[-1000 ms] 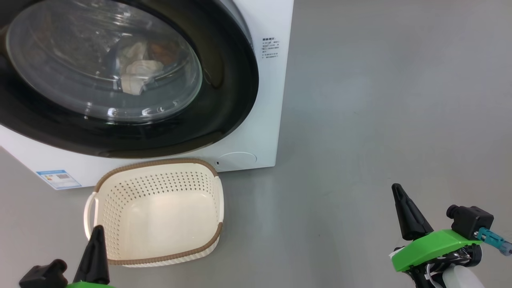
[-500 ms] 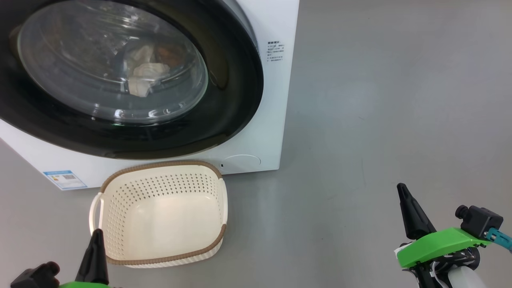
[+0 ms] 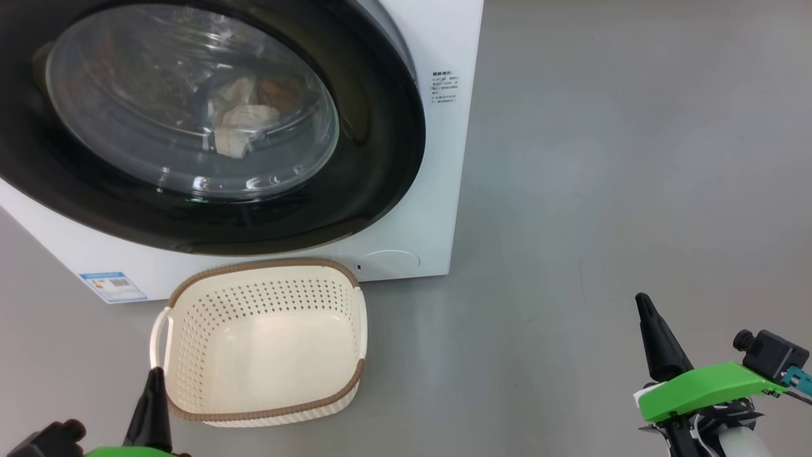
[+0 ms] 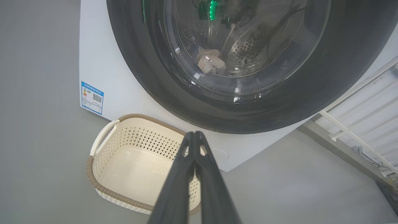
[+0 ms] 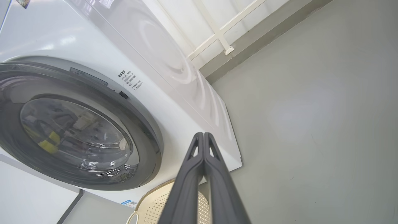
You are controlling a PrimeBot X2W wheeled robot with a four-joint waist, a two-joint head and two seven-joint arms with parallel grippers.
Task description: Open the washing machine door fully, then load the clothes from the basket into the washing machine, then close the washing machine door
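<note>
Washing machine door sits shut against the white washing machine, clothes showing as a pale heap behind its bulging glass, and the basket stands empty on the floor just before it. Closing looks done; next calls only for confirming the latch, with left gripper and right gripper both hanging free, jaws pressed together on nothing.

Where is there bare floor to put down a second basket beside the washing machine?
The wide grey floor right of the big white washing machine is bare, down to the right tool. A narrower bare strip lies left of the cream perforated plastic basket. Crowded: the basket stands close before the machine, left tool at its near corner.
</note>
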